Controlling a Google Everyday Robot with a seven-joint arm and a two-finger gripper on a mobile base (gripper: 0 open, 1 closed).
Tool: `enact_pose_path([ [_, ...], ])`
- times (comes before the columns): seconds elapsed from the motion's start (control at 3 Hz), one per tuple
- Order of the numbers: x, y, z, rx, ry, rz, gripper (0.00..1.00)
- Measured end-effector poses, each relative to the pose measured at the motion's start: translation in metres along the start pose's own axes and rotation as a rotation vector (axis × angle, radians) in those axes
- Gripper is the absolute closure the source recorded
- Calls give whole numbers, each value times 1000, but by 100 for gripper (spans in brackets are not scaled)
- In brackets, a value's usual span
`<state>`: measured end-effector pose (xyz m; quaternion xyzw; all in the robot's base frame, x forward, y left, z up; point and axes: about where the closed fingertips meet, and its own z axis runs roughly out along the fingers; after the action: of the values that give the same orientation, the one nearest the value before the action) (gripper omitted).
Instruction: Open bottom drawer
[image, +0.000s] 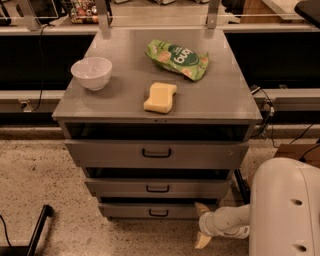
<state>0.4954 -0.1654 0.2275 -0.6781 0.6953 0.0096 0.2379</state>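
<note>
My gripper (202, 225) gapes wide and empty below the counter's (220, 97) front-right corner; I'd hook the stiff metal bottom drawer (125, 210) by its loop handle (158, 213).

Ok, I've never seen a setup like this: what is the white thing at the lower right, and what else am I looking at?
The white shape is the robot's right arm. At the arm's end is the gripper, a two-finger clamp. It sits low by the floor, just right of the bottom drawer. Its two tan fingers look spread apart, and it holds nothing. A single camera looks down at the front of a grey metal cabinet with three drawers. On the cabinet top lie a white bowl, a green snack bag and a yellow sponge. The gripper is not on the bottom drawer's small black handle.
</note>
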Motion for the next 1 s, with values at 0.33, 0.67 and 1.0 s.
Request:
enact_pose_path([
  [0.33, 13, -14, 15, 22, 8, 15, 0],
  [0.67, 24, -23, 30, 25, 10, 31, 0],
  [1.0, 29, -29, 44, 20, 13, 36, 0],
])
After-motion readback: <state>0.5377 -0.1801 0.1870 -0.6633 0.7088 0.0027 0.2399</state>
